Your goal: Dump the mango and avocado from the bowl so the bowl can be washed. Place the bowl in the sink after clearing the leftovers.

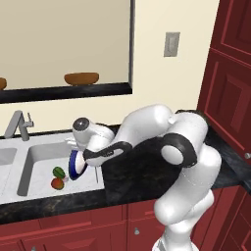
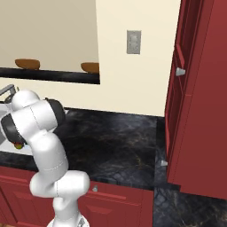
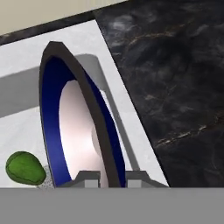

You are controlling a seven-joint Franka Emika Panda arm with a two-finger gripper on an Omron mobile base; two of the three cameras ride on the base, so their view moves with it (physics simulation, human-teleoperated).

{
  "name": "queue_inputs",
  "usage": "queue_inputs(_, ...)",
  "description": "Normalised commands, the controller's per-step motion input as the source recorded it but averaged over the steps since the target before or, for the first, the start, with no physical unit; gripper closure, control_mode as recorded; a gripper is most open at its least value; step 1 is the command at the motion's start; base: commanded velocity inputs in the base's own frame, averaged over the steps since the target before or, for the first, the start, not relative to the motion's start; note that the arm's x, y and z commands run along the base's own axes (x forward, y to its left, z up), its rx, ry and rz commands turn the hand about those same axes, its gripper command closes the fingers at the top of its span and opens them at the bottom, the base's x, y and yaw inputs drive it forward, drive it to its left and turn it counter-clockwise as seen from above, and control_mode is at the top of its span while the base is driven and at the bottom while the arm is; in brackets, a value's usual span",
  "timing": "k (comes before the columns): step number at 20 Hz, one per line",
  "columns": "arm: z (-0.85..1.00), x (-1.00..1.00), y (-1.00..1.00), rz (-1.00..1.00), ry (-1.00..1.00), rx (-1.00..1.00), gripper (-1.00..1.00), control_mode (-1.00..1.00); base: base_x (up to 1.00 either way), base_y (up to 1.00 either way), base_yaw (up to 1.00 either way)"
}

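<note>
The black marbled counter (image 3: 175, 78) lies to one side of the jaws, the white-grey sink (image 1: 41, 159) on the other, with its grey faucet (image 1: 17, 125) at the far rim. Over the sink's right basin the gripper (image 3: 111, 177) is clamped on the rim of the bowl (image 3: 72, 127), which stands tipped on edge, its dark-blue band and white inside facing away from the counter. Beyond the bowl's open face, down on the basin floor, lies the green avocado (image 3: 24, 168), and just beside it in the left base view the red-orange mango (image 1: 57, 183), both out of the bowl.
</note>
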Motion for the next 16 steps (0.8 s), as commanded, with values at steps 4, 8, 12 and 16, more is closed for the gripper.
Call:
queue_inputs(4,0.69,-0.31,-0.57,-0.01,-0.19,0.13,1.00,-1.00,0.00,0.00,0.00)
queue_inputs(8,0.67,-0.30,-0.62,-0.04,-0.18,0.22,1.00,-1.00,0.00,0.00,0.00)
queue_inputs(12,0.63,-0.35,-0.73,-0.04,-0.16,0.27,1.00,-1.00,0.00,0.00,0.00)
queue_inputs(16,0.58,-0.56,-0.95,0.00,-0.12,0.38,1.00,-1.00,0.00,0.00,0.00)
